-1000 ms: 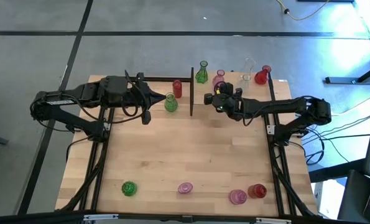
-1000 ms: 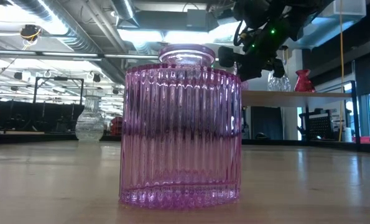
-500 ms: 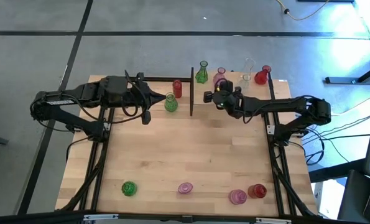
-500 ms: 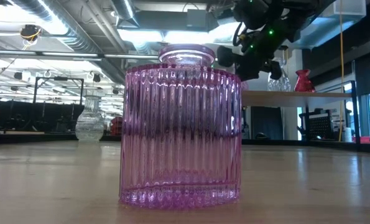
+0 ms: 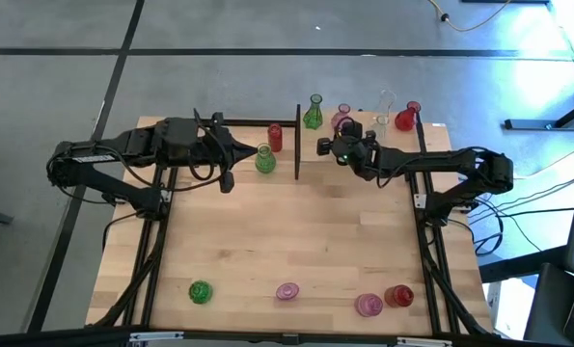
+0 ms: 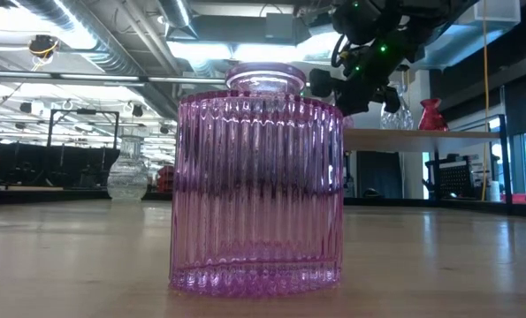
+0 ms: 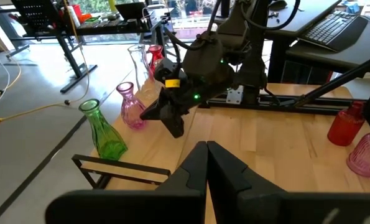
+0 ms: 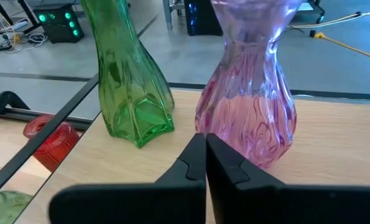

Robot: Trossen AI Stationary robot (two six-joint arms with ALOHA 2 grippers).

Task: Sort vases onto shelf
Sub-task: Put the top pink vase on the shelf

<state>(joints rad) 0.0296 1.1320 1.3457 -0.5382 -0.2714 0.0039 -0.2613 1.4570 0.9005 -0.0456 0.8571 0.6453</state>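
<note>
right gripper [image 8: 204, 142]: fingers pressed shut, holding nothing; just ahead: pink vase [image 8: 250, 93], standing up tall, on the shelf [image 8: 334, 134]; beside it: green vase [image 8: 132, 87]; far off: left gripper [image 5: 231, 154], shut and empty, waits by the divider

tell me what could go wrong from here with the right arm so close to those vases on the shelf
1. The right gripper, fingers shut and empty, points between the green vase and the pink vase. Pushing on could likely knock either over.
2. The clear vase and a red vase stand near the shelf edge, so a nudge might send one off.
</note>
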